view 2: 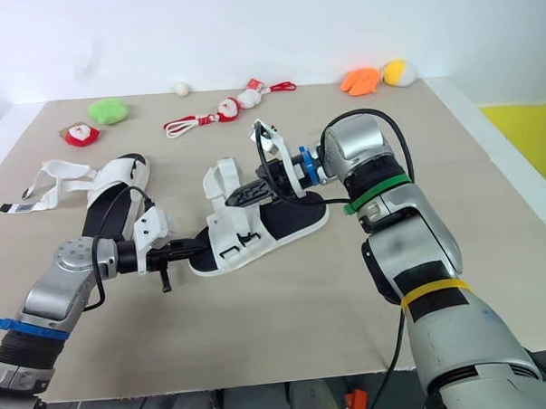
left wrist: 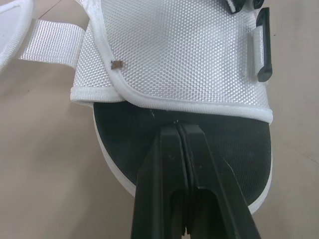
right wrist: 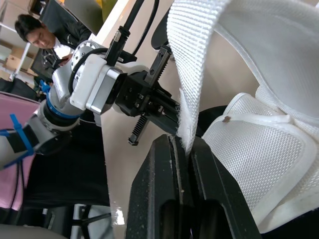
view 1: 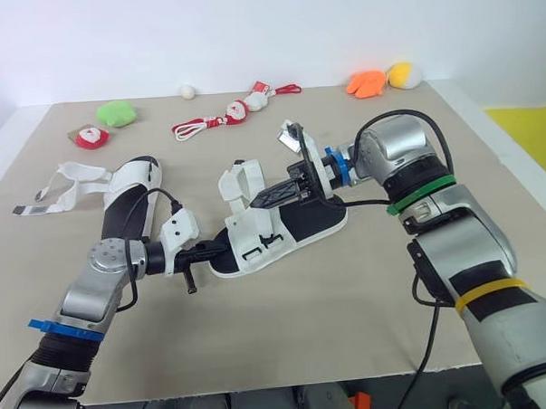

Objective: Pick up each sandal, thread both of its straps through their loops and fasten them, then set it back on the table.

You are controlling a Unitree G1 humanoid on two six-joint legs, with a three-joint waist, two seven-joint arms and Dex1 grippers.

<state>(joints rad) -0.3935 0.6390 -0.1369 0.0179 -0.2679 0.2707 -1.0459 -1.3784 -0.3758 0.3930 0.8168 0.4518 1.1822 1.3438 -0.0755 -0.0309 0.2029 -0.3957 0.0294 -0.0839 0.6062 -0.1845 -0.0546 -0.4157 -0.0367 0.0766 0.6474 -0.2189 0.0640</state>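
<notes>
white mesh sandal (view 1: 276, 224) with a black sole, its white webbing strap (right wrist: 192, 74) pinched between the closed fingers of the right gripper (right wrist: 182, 144); left gripper (left wrist: 178, 127), fingers pressed together, tips on the black insole (left wrist: 234, 149); sandal mid-way across beige tabletop (view 1: 350, 301); second white sandal (view 1: 127, 188) lies to the left.

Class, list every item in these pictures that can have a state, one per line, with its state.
Middle sandal: on the table, not fastened.
Its strap: loose, lifted, pinched.
Left sandal: on the table, straps undone.
Left gripper: shut, tips on middle sandal's insole.
Right gripper: shut on strap.
</notes>
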